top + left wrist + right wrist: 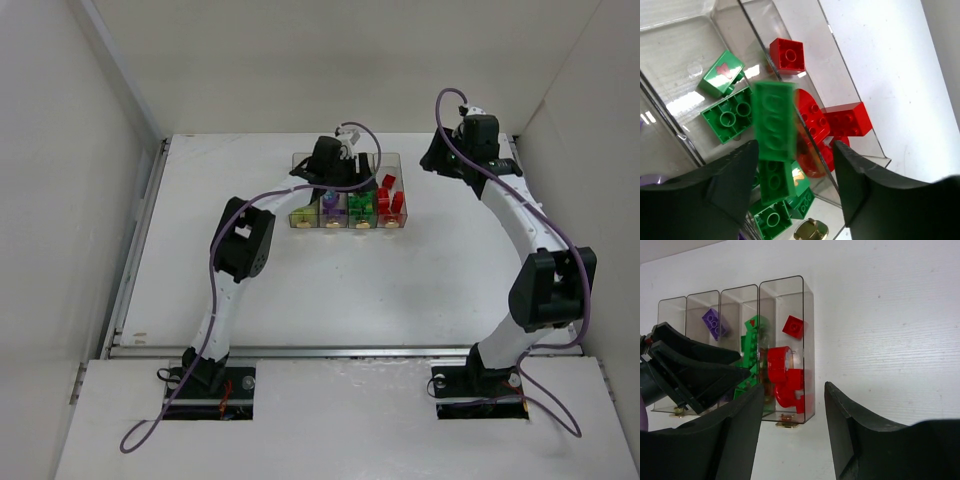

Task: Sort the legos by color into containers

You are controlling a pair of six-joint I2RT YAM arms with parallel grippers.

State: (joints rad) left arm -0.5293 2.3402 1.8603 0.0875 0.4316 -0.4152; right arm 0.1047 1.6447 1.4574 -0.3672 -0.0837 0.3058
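Green brick (772, 120), blurred, hangs unclamped between the left gripper's (795, 147) spread jaws. Probably light, stiff, slick: pinch its long flat sides. Right gripper (794, 387) gapes empty.

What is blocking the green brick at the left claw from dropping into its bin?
Nothing visible. The green brick shows blurred between the left claw's open fingers, right above the bin holding other green bricks.

Bright even light; one green brick (774, 121) motion-blurred
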